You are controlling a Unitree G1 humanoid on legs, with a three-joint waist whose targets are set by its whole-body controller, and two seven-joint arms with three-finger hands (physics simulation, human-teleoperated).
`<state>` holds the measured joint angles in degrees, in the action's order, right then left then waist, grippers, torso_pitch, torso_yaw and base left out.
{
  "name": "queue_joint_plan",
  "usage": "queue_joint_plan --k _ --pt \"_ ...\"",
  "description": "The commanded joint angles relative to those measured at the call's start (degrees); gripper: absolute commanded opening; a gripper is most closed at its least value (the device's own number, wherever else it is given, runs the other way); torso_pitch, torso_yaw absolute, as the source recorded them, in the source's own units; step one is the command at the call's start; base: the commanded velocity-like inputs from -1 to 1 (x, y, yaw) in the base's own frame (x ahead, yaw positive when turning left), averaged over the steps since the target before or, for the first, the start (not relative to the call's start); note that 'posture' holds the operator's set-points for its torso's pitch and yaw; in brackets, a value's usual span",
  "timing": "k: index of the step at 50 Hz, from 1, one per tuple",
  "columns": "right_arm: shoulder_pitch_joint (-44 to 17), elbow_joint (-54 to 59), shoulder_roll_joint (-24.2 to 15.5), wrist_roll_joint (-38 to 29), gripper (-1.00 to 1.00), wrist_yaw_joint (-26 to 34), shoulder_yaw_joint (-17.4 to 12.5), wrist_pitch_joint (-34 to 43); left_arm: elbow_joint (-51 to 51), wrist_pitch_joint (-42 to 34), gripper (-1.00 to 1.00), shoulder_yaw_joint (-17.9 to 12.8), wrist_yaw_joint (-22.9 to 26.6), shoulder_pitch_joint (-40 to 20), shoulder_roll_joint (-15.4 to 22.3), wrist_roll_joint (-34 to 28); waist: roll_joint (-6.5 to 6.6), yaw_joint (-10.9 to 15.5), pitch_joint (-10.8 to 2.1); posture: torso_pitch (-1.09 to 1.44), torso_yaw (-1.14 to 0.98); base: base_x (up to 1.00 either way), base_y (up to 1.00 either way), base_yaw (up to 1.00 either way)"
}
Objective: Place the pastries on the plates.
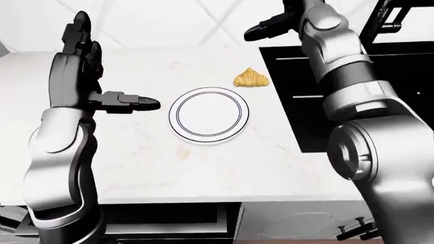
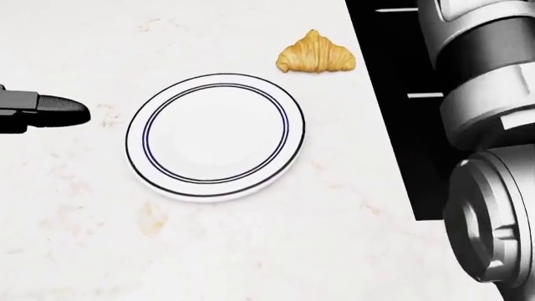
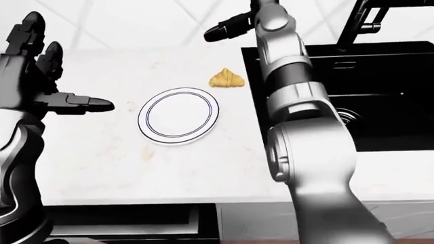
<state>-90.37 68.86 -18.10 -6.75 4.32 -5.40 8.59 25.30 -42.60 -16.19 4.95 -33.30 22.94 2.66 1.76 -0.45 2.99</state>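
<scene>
A golden croissant (image 2: pixel 316 53) lies on the white marble counter, just above and right of an empty white plate (image 2: pixel 215 137) with a dark double ring. My left hand (image 1: pixel 115 63) stands open to the left of the plate, fingers upright and thumb (image 2: pixel 58 110) pointing at it, apart from it. My right hand (image 1: pixel 261 29) hovers high above the counter beyond the croissant, fingers stretched leftward, holding nothing. In the head view only the right arm's forearm and elbow show at the right edge.
A black sink (image 3: pixel 352 101) is set into the counter right of the croissant, with a dark faucet (image 3: pixel 366 20) above it. A tiled white wall runs along the top. The counter's near edge (image 1: pixel 203 201) runs across the bottom, with cabinets beneath.
</scene>
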Motion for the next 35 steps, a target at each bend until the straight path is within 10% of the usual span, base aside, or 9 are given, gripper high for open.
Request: queue_joint_plan --k 1,23,35 --pt "-3.2 0.6 -0.5 -1.6 1.00 -1.1 -0.4 -5.9 2.1 0.9 1.00 -0.9 -0.4 -1.6 0.9 0.0 0.13 0.0 -1.88 0.00 0.00 0.00 0.00 0.00" --pt "2.7 7.6 3.0 -15.6 1.00 -4.3 -1.3 -8.2 13.4 -13.7 1.00 -6.9 -5.1 -3.4 7.2 11.8 0.59 -0.1 -1.88 0.00 0.00 0.00 0.00 0.00" --pt "4.7 8.2 3.1 -17.4 1.00 -6.7 -3.0 -8.7 14.1 -15.5 1.00 -7.2 -5.3 -5.5 9.4 14.4 0.45 -0.2 1.30 0.11 0.00 0.00 0.00 0.00"
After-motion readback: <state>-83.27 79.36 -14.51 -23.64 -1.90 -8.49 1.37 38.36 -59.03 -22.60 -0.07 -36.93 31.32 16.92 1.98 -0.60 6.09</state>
